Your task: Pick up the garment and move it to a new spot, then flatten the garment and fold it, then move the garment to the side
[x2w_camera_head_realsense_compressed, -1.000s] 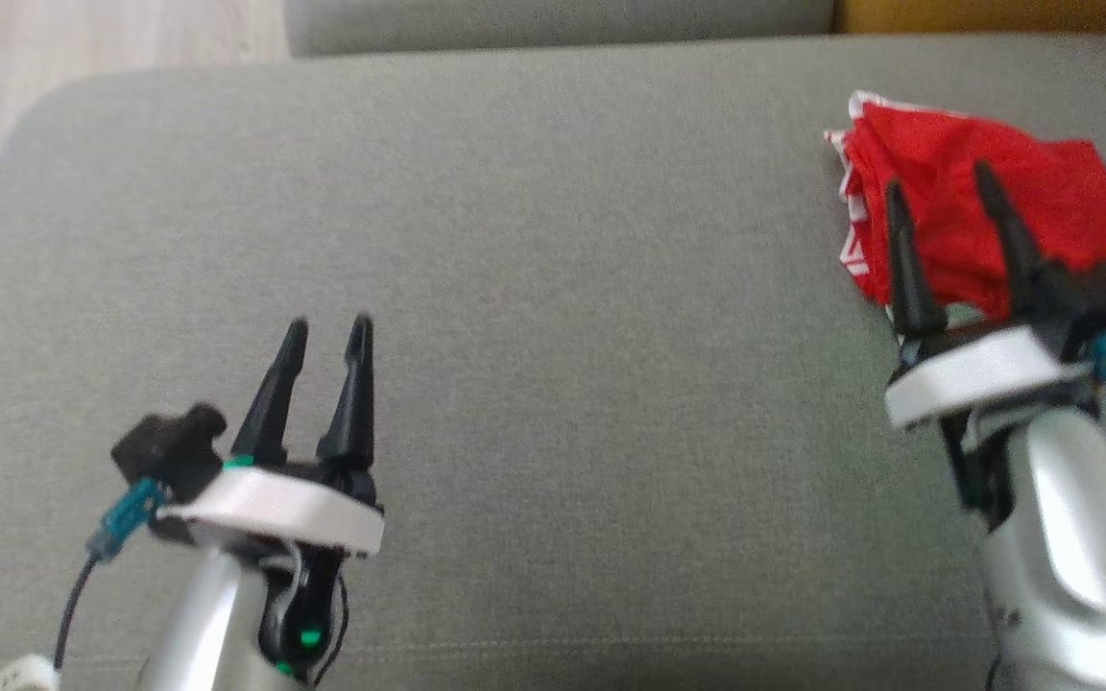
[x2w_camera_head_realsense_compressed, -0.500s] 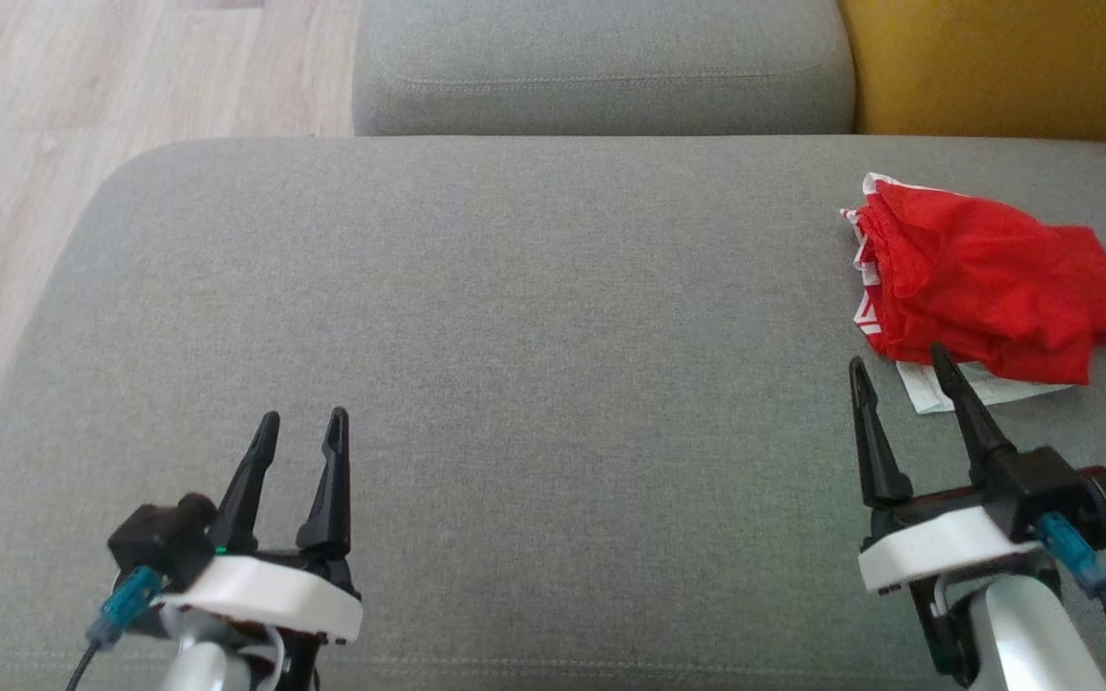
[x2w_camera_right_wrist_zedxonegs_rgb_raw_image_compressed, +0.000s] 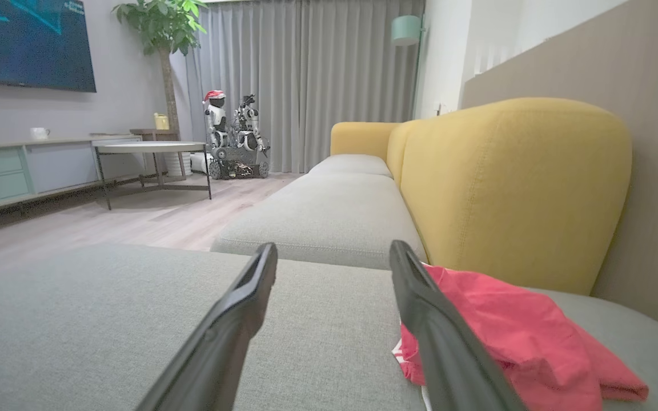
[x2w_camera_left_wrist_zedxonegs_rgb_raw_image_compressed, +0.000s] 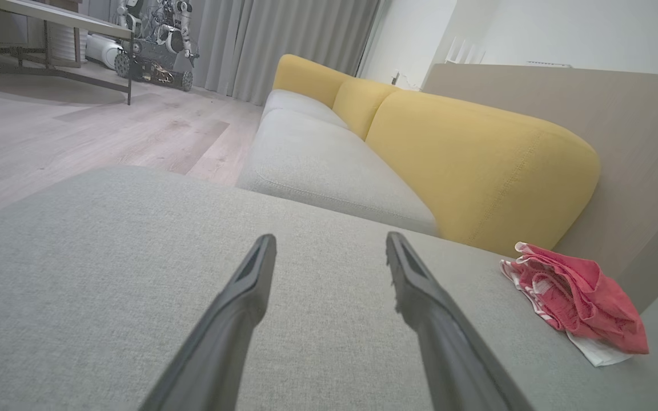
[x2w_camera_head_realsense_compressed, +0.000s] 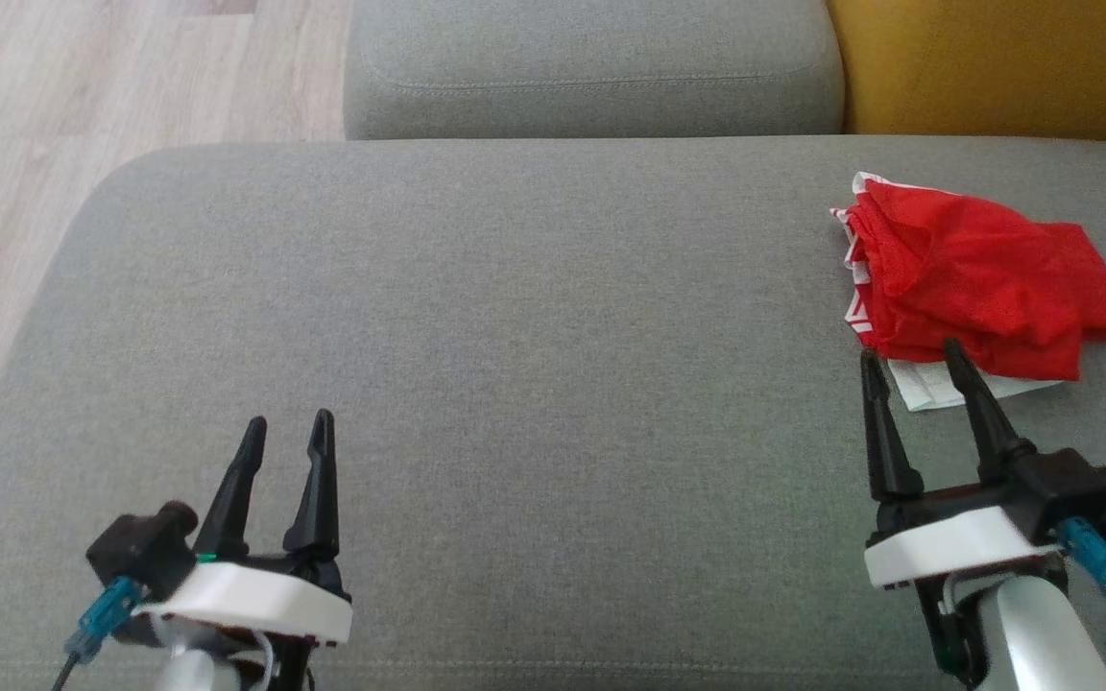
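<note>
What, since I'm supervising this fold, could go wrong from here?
1. The garment lies bunched, so the open right gripper may pinch only a top layer and drag it apart.
2. A white flap pokes out at its near edge, right by the gripper; a grab could catch that alone.

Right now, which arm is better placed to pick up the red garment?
Right. The right gripper stands open just short of the red garment; the left gripper, also open, sits far across the grey cushion.
</note>
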Controlling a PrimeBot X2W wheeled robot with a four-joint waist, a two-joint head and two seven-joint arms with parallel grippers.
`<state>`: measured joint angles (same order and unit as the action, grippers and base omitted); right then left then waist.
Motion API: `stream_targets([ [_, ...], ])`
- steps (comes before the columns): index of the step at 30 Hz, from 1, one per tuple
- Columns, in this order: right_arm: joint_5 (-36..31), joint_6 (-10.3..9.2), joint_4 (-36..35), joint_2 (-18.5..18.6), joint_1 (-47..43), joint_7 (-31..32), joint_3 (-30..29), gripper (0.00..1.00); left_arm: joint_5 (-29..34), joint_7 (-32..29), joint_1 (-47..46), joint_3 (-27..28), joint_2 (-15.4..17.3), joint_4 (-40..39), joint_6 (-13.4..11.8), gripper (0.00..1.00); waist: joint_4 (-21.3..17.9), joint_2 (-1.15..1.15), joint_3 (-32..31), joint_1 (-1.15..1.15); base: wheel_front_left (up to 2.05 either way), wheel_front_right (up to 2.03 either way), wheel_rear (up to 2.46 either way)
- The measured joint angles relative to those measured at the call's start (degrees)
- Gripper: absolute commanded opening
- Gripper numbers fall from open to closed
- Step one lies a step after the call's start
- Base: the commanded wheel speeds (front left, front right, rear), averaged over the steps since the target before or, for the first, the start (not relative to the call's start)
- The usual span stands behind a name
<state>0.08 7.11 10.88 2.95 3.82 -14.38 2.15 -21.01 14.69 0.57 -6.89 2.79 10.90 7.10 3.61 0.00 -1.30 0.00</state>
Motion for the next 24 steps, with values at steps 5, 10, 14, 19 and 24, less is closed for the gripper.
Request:
stream_targets([
  [5,6.47,0.0,2.27,0.0,-0.1,0.0,0.04,1.0,-0.19,0.0,0.05,0.14,0.0,-0.79,0.02,1.0,-0.39,0.0,0.0,0.0,0.0,0.0,0.0],
  [10,7.55,0.0,3.71,-0.01,-0.5,0.0,0.58,1.0,-0.53,0.0,0.31,0.29,0.0,-0.73,0.02,1.0,-0.73,0.0,0.03,0.0,0.0,0.0,0.0],
  [14,7.56,0.0,3.85,-0.01,-0.5,-0.01,0.81,1.0,-1.36,0.0,0.32,0.27,0.0,-0.27,0.02,1.0,-0.92,0.0,0.1,0.0,0.0,0.0,0.0],
  [19,7.0,-0.01,6.12,-0.08,-1.44,0.04,1.0,0.0,-1.86,-0.04,1.07,-0.04,-0.14,2.34,-0.05,0.0,-0.99,0.0,0.13,0.0,0.0,0.0,0.0],
  [24,9.07,-0.01,8.11,-0.16,-4.14,0.36,1.03,0.0,-3.64,-0.59,3.58,-0.02,-0.2,4.34,-0.05,0.0,-1.08,0.0,0.18,0.0,0.0,0.0,0.0],
])
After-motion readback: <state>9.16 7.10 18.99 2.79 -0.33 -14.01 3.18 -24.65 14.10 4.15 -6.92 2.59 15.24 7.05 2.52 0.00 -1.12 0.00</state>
